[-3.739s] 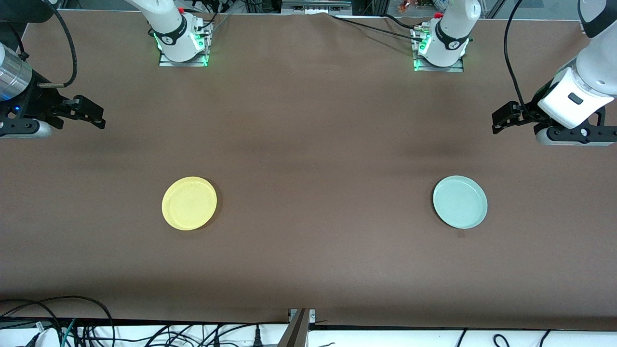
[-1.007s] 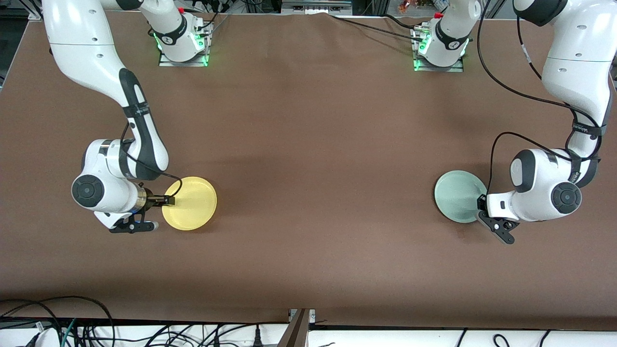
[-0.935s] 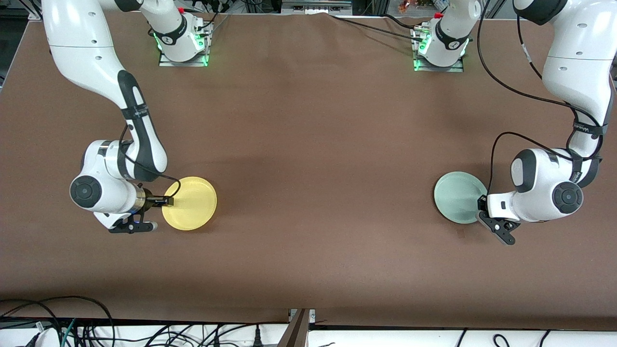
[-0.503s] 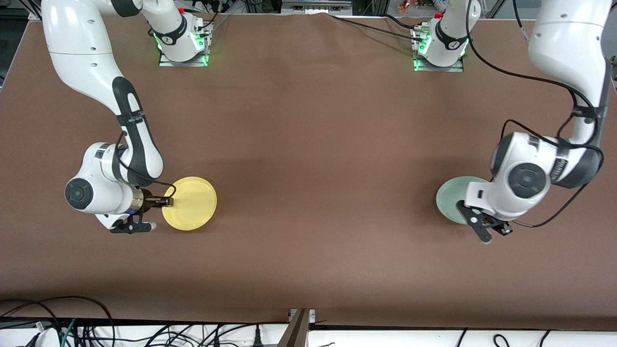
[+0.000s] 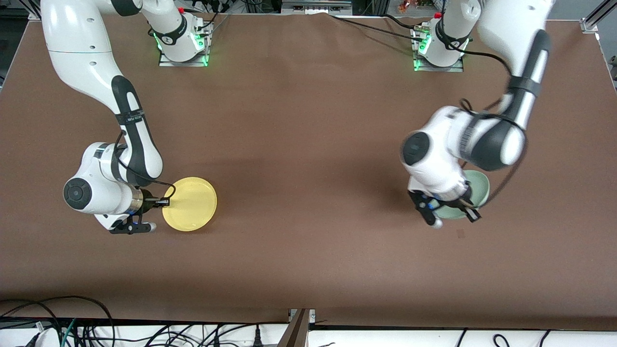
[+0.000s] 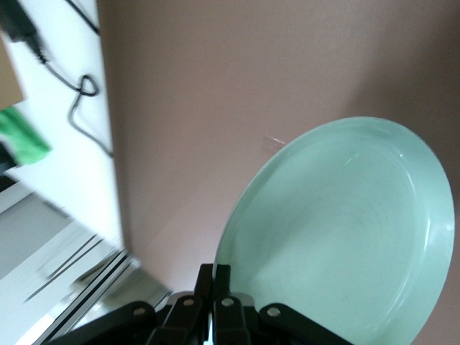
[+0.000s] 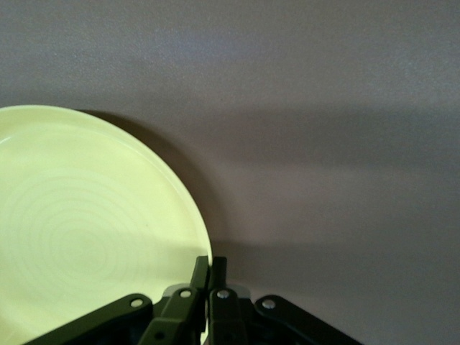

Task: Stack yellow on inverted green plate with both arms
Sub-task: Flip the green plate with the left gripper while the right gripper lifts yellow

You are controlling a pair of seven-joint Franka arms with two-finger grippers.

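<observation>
- Yellow plate (image 5: 190, 203): round, shallow, plain; lies flat on the brown table (image 5: 308, 159), lower left of the front view, toward the right arm's end; no marking or writing on it
- Right gripper (image 5: 164, 202): low at the table, at the yellow plate's rim on the side toward the right arm's end; fingers (image 7: 208, 277) clenched on that rim, as the right wrist view shows; yellow plate (image 7: 86, 223) fills the lower left of that view
- Right arm (image 5: 96, 62): white with black joint bands, reaching down from its base at the upper left of the front view; a small band label on the forearm is too small to read
- Green plate (image 5: 475, 190): pale mint, plain, right of centre in the front view, toward the left arm's end; tilted and lifted off the table, largely hidden under the left wrist
- Left gripper (image 5: 450, 208): fingers (image 6: 214, 287) pinched tight on the green plate's (image 6: 345, 230) rim, over the table
- Left arm (image 5: 506, 82): motion-blurred, no lettering legible
- Cables (image 5: 58, 323): black, along the bottom edge of the front view; no readable labels
</observation>
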